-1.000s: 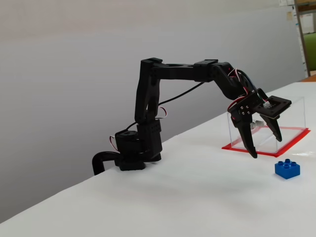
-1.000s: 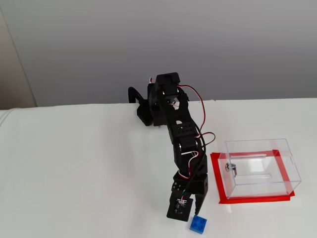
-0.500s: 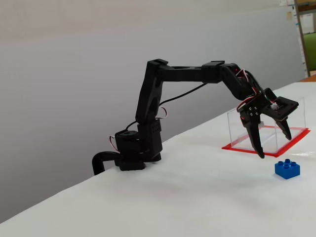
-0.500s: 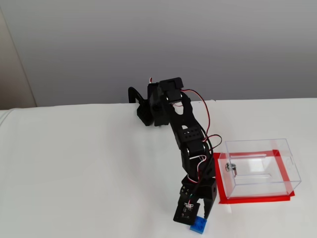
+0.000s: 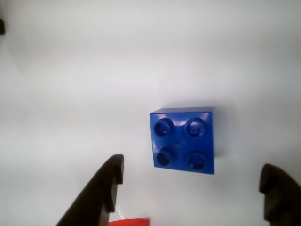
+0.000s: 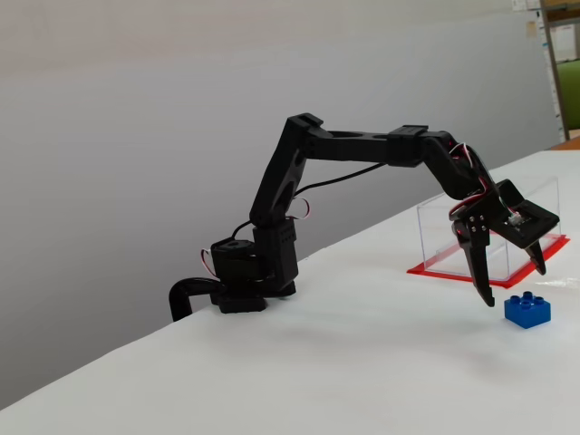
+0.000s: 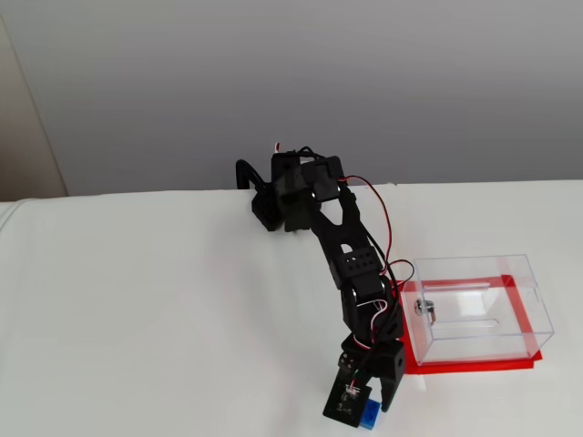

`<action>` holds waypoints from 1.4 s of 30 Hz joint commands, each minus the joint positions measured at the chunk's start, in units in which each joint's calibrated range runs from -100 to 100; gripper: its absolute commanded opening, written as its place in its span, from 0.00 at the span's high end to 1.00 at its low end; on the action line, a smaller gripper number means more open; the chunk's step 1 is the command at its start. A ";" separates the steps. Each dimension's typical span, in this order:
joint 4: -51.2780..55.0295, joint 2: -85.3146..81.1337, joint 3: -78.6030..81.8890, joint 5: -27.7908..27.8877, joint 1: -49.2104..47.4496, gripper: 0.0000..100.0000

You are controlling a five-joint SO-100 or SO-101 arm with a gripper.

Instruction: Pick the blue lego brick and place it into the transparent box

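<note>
The blue lego brick (image 5: 183,140) lies studs up on the white table, also seen in both fixed views (image 6: 527,310) (image 7: 371,419). My gripper (image 5: 194,167) is open and hovers just above it, pointing down. In the wrist view one black finger (image 5: 106,188) is left of the brick and the other (image 5: 277,197) right of it, neither touching. In a fixed view the gripper (image 6: 515,286) hangs over the brick's left side. The transparent box (image 6: 444,234) (image 7: 474,261) stands on its red base (image 7: 455,366) beside the arm, with a silver lock (image 7: 424,308) on one wall.
The arm's base (image 6: 240,281) is clamped at the table's back edge (image 7: 137,193), before a grey wall. In a fixed view the brick lies close to the picture's lower edge. White tabletop (image 7: 164,309) stretches left of the arm.
The arm has stretched farther out and dropped lower, bringing the open gripper from beside the box to just over the brick. Brick and box have not moved.
</note>
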 commanded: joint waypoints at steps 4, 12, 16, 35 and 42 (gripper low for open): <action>-0.34 1.05 -5.30 -0.32 -0.23 0.68; -0.34 2.49 -5.57 -0.37 -0.16 0.68; -0.08 4.02 -6.92 -0.84 -0.01 0.68; 0.01 9.02 -9.46 -2.25 -0.16 0.69; 0.09 9.87 -9.46 -2.87 0.07 0.69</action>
